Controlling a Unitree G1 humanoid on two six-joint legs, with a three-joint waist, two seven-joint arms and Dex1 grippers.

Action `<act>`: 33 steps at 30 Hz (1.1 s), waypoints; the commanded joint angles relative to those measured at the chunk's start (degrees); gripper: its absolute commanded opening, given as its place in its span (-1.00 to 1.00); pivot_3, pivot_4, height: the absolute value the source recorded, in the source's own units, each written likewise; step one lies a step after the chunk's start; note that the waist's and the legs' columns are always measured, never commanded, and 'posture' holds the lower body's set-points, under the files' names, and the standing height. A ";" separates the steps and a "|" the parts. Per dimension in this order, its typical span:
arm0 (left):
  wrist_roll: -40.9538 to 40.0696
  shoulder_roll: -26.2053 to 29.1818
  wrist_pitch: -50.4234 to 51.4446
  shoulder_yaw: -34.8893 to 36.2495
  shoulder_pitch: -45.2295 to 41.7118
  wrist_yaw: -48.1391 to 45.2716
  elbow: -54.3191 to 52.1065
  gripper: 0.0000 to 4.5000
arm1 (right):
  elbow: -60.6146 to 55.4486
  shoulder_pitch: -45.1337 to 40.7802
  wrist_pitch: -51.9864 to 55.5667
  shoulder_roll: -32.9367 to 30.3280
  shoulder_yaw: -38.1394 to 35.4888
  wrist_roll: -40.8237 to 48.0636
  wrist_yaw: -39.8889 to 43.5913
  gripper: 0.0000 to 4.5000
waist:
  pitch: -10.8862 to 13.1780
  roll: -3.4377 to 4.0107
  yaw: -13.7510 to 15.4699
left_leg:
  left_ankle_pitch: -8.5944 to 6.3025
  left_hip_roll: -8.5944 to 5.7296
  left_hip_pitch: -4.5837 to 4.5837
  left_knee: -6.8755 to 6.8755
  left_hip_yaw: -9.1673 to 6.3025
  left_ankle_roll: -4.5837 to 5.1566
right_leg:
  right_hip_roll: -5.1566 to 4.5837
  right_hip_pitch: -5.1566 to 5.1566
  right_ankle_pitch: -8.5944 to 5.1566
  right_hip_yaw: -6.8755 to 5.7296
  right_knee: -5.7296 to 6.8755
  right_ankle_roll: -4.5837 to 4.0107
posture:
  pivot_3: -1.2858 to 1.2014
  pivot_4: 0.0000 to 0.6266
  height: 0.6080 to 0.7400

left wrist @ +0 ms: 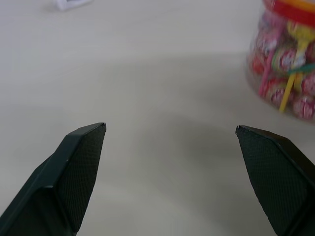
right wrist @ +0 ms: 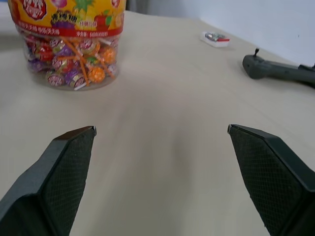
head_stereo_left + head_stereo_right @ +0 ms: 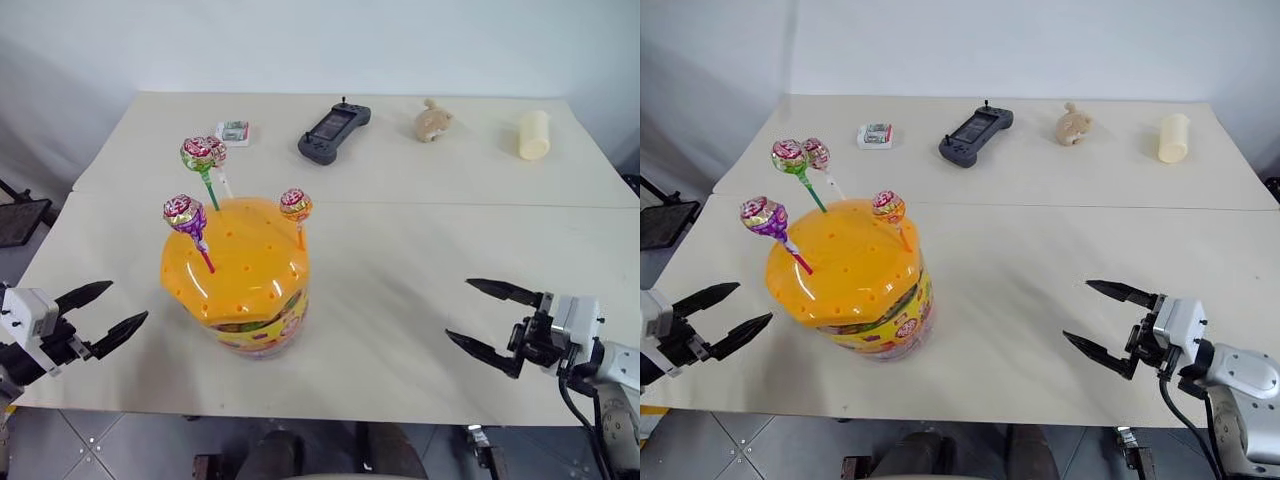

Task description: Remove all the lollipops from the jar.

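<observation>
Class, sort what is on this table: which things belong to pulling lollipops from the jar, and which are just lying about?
Job: four wrapped lollipops on sticks; squat clear plastic jar with holed orange lid.

Lying about: dark handheld game controller; small beige plush toy; pale yellow cylinder; small white packet.

Four lollipops (image 3: 203,155), one jar (image 3: 240,290), two claws (image 3: 110,312).

A: Access to the jar (image 3: 240,300)?
B: Bare table (image 3: 400,280) on both flanks; left gripper (image 3: 105,312) and right gripper (image 3: 482,322) stand wide-jawed, well apart from it.
A: Obstructions?
B: Four lollipops (image 3: 203,155) project from the domed lid. The game controller (image 3: 333,133), small box (image 3: 233,132), toy (image 3: 433,120) and pale cylinder (image 3: 534,134) line the far edge.
</observation>
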 commanded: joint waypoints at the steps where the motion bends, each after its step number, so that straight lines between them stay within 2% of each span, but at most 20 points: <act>1: -5.69 -0.59 6.36 0.95 0.96 0.69 -5.82 0.99 | -0.83 -0.97 -0.05 0.67 -0.59 3.41 1.45 1.00 | 0.00 0.00 0.00 | -0.01 0.00 0.00 0.00 0.00 0.00 | 0.01 0.00 0.00 0.00 0.00 0.00 | 0.03 -0.52 1.00; 3: -9.41 -1.31 9.94 1.99 0.60 0.45 -6.88 0.99 | -2.14 -1.75 3.01 0.80 -0.66 5.47 0.12 1.00 | 0.00 0.01 -0.06 | -0.01 0.00 -0.02 0.00 0.00 0.01 | 0.00 -0.01 0.00 0.01 0.02 0.00 | 0.03 -0.52 1.00; 6: -13.57 -0.07 12.41 5.14 -0.81 -3.43 -2.84 0.99 | -8.82 -4.44 8.65 0.44 -1.60 11.99 -3.31 1.00 | 0.02 0.03 -0.42 | -0.01 0.04 -0.01 0.04 0.00 -0.01 | 0.03 -0.02 0.00 0.02 0.03 0.00 | 0.03 -0.52 1.00; 10: -13.89 3.15 13.21 9.35 -2.18 -6.33 6.82 0.99 | -17.21 -7.84 16.43 -2.79 -3.67 21.28 -6.87 1.00 | 0.05 0.08 -0.82 | -0.01 0.17 -0.03 0.04 0.00 -0.16 | 0.14 -0.12 -0.05 -0.02 0.14 -0.10 | 0.03 -0.52 1.00; 15: -15.90 7.42 16.79 12.14 -4.33 -11.47 14.45 0.99 | -21.87 -11.81 19.16 -3.62 -2.96 25.53 -7.07 1.00 | 0.04 0.06 -0.71 | -0.08 0.21 -0.04 0.01 -0.01 -0.13 | 0.17 -0.11 -0.09 -0.05 0.11 -0.17 | 0.03 -0.52 1.00; 18: -18.65 8.69 18.78 12.90 -5.47 -15.02 9.11 0.99 | -21.91 -14.41 18.51 -3.87 -1.28 24.74 -3.03 1.00 | 0.08 -0.20 -0.32 | -0.09 0.20 -0.09 0.08 -0.03 -0.11 | 0.14 -0.11 -0.09 -0.07 0.11 -0.17 | 0.03 -0.52 1.00; 23: -27.32 10.15 27.81 15.87 -4.55 -13.82 -10.28 0.99 | -21.63 -16.95 18.84 -2.45 0.60 25.27 -0.72 1.00 | 0.09 -0.31 0.00 | -0.12 0.20 -0.10 0.10 -0.05 -0.07 | 0.09 -0.07 -0.06 -0.06 0.11 -0.19 | 0.03 -0.52 1.00; 28: -30.18 11.20 33.64 18.75 -2.67 -12.00 -14.57 0.99 | -19.07 -17.21 17.10 -0.96 2.77 22.46 3.80 1.00 | 0.24 -0.01 -0.90 | -0.13 0.23 -0.10 0.03 -0.03 -0.11 | 0.14 -0.13 -0.07 -0.06 0.14 -0.19 | 0.03 -0.52 1.00; 33: -38.90 11.86 40.47 21.16 -2.67 -10.21 -21.64 0.99 | -15.23 -17.96 16.29 -0.29 3.15 20.55 6.35 1.00 | 0.27 -0.10 -0.90 | -0.12 0.30 -0.09 0.07 0.00 -0.15 | 0.22 -0.14 -0.07 -0.03 0.12 -0.20 | 0.03 -0.52 1.00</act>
